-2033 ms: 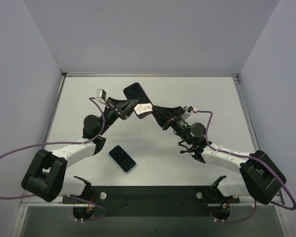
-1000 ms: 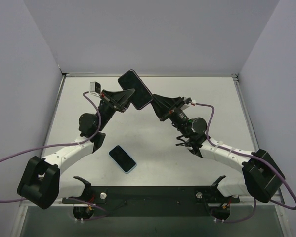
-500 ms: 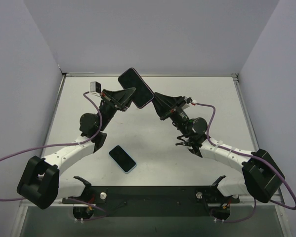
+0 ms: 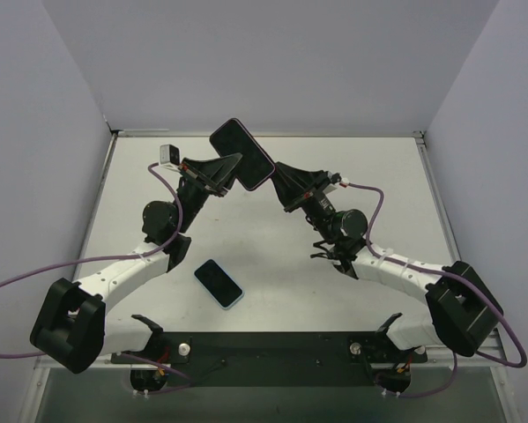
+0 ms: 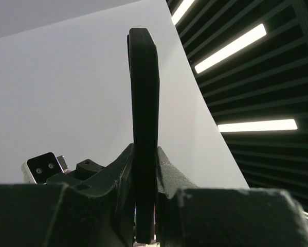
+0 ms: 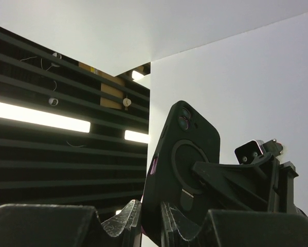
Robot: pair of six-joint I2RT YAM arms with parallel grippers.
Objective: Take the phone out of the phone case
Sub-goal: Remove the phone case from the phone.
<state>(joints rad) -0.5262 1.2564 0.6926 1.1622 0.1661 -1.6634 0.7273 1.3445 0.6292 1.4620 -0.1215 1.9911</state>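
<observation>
Up off the white table (image 4: 378,159) it was: the slim rectangular phone (image 4: 242,154) in its matte black case (image 6: 187,164), held in the air above the table's far middle, tilted, its dark glossy screen facing the overhead camera. The left gripper (image 4: 231,169) had it clamped. Its wrist view caught the phone edge-on, a thin black upright bar squeezed between both fingers (image 5: 120,175). The right gripper (image 4: 276,181) pinched the lower end from the other side, its fingers closed against both faces. That wrist view showed the case's back: twin lenses in the top corner, a moulded ring in the middle and a sliver of pink on the side edge. On the table's near half, a second dark-screened phone in a pale blue case (image 4: 219,283) lay flat.
</observation>
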